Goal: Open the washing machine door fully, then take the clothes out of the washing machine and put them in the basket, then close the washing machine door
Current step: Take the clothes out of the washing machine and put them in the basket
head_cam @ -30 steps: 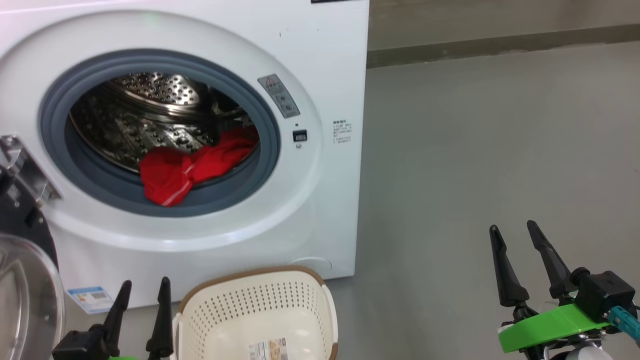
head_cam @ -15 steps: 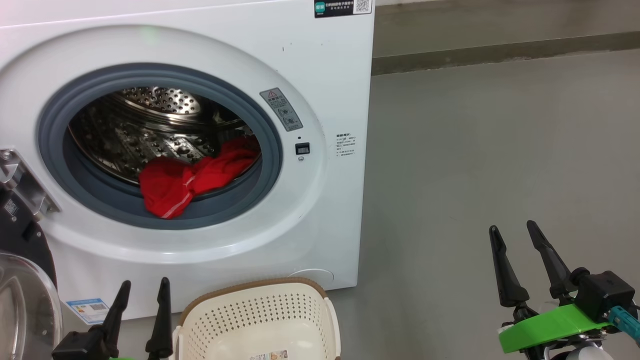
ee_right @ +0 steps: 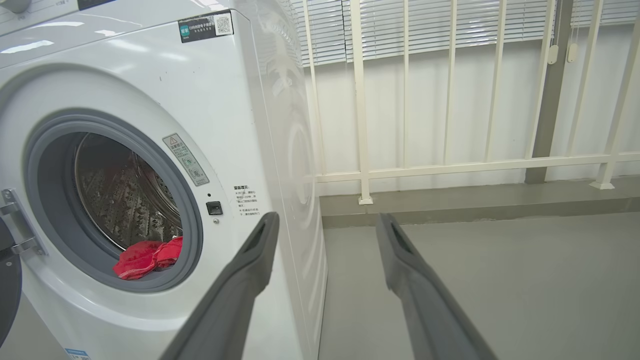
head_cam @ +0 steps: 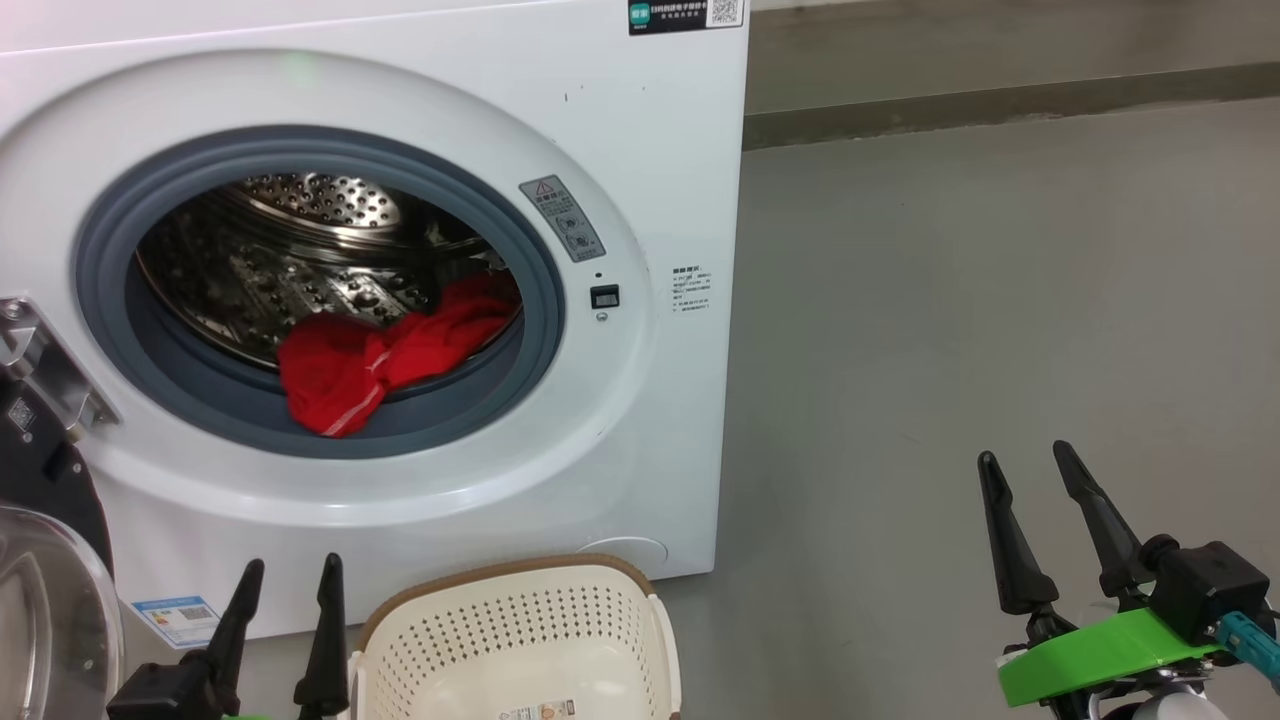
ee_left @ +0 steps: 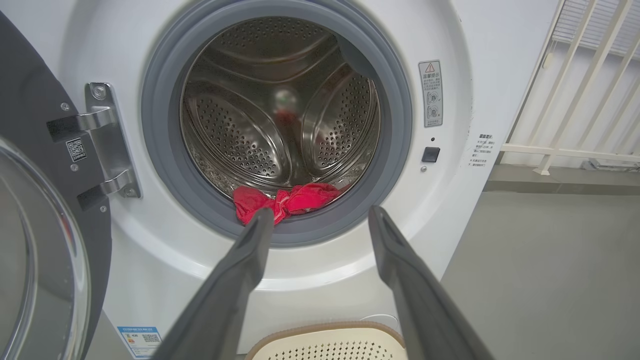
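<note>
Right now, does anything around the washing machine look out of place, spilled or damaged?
Only the clothes: one end hangs out of the drum over the grey rubber ring at the bottom. The washing machine door is swung open, the basket stands upright below; no damage or spill.

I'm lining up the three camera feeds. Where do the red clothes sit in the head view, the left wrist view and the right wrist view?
Head view: the clothes lie left of centre, hanging over the grey ring's lower lip.
Left wrist view: the clothes sit near mid-picture, at the ring's bottom.
Right wrist view: the clothes sit lower left, inside the ring.
Shared landmark: the warning label right of the ring.
</note>
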Robot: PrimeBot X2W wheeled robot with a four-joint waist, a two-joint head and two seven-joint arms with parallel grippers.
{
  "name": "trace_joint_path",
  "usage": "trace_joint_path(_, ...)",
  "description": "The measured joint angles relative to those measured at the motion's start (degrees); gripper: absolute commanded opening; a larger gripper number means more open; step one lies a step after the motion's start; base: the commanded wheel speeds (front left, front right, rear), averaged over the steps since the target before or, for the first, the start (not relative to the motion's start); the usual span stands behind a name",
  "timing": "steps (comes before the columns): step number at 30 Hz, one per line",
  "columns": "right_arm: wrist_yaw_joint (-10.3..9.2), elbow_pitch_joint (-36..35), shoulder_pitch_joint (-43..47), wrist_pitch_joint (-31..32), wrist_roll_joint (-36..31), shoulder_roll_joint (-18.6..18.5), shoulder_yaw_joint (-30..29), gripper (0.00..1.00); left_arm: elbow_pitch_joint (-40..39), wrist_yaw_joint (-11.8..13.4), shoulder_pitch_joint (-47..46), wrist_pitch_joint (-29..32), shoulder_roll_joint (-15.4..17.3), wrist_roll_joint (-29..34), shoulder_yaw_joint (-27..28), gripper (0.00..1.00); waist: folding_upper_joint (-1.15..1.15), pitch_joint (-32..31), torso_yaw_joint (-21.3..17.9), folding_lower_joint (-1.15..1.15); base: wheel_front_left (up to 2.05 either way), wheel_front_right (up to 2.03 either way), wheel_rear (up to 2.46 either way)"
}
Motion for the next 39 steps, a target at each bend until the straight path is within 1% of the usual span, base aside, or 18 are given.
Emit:
trace_joint_path(23, 0.00, -0.2, 0.0, 0.0, 0.0, -0.1, 0.1, 1.00, 0.1, 0.5, -0.6, 0.0, -0.3, 0.6, 0.2, 1.00, 0.00, 1.5, 0.0, 0.00, 0.00, 0.00, 0.00)
trace_joint_path(28, 0.00, -0.4, 0.0, 0.0, 0.0, -0.1, 0.1, 1.00, 1.0, 0.5, -3.5, 0.0, -0.1, 0.6, 0.1, 1.00, 0.00, 2.6, 0.4, 0.00, 0.00, 0.00, 0.00)
trace_joint_path(33, 0.00, -0.7, 0.0, 0.0, 0.0, -0.1, 0.1, 1.00, 2.3, 1.2, -6.0, 0.0, 0.1, 1.0, 0.0, 1.00, 0.00, 3.9, 0.8, 0.00, 0.00, 0.00, 0.00)
trace_joint_path(39, 0.00, -0.8, -1.6, 0.0, 0.0, -0.1, 0.4, 1.00, 4.5, 1.5, -13.6, 0.0, 0.1, 1.6, -0.7, 1.00, 0.00, 7.7, 1.3, 0.00, 0.00, 0.00, 0.00)
